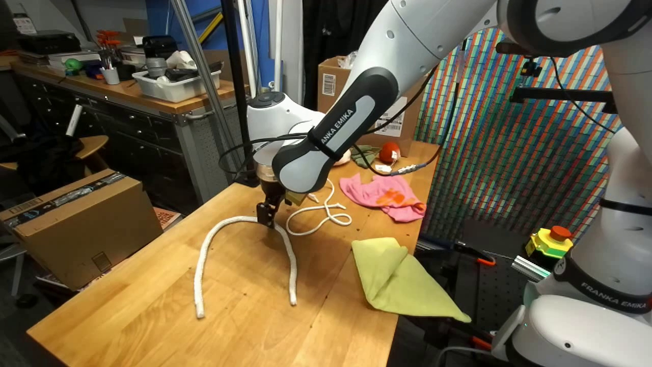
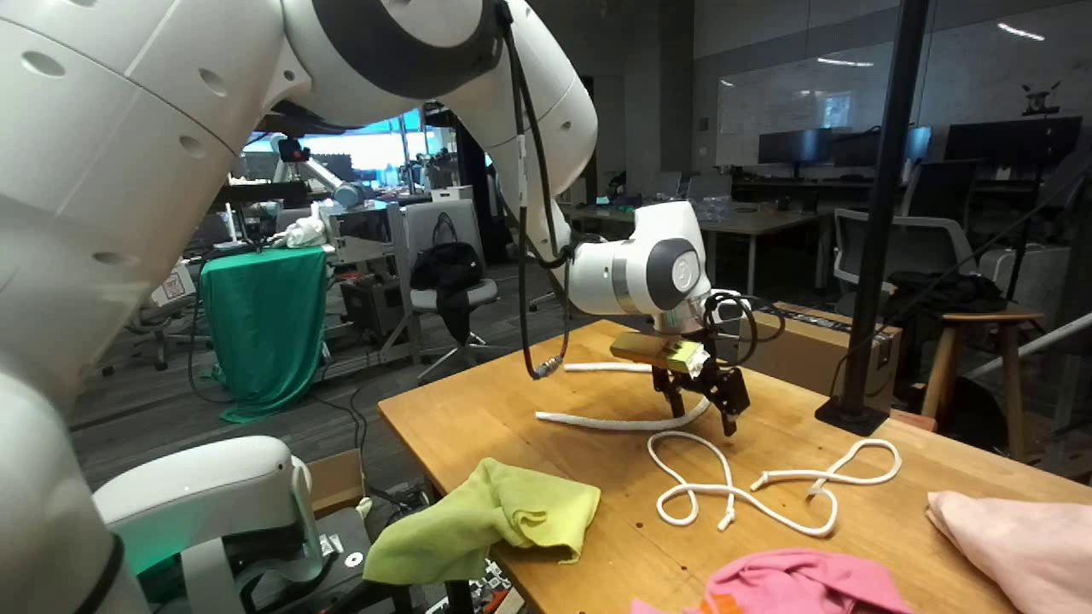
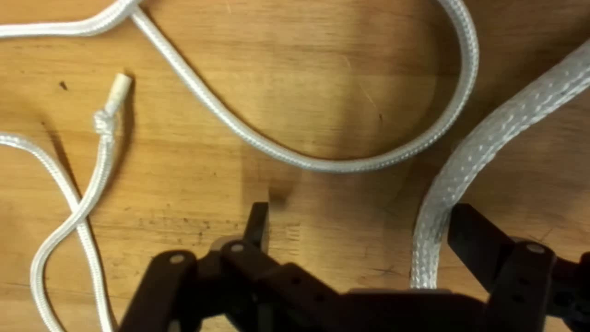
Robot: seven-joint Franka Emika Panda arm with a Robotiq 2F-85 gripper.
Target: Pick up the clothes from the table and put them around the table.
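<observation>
A yellow-green cloth (image 1: pixel 402 285) lies folded at the table's edge, partly hanging over; it also shows in an exterior view (image 2: pixel 495 520). A pink cloth (image 1: pixel 374 192) with an orange patch lies crumpled further along that edge. A pale pink cloth (image 2: pixel 998 537) lies beyond it. My gripper (image 1: pixel 267 216) is low over the table, away from the cloths. In the wrist view its fingers (image 3: pixel 359 207) are open, with a thick white rope (image 3: pixel 472 152) between them, close to the right finger; I cannot tell if they touch. The thick rope lies in an arch (image 1: pixel 292 260).
A thin white rope (image 3: pixel 341 166) lies looped beside the gripper. A red-orange object (image 1: pixel 389 152) and a cardboard box (image 1: pixel 331 86) are at the table's far end. A black post (image 2: pixel 879 213) stands on the table's edge. A cable hangs from the arm.
</observation>
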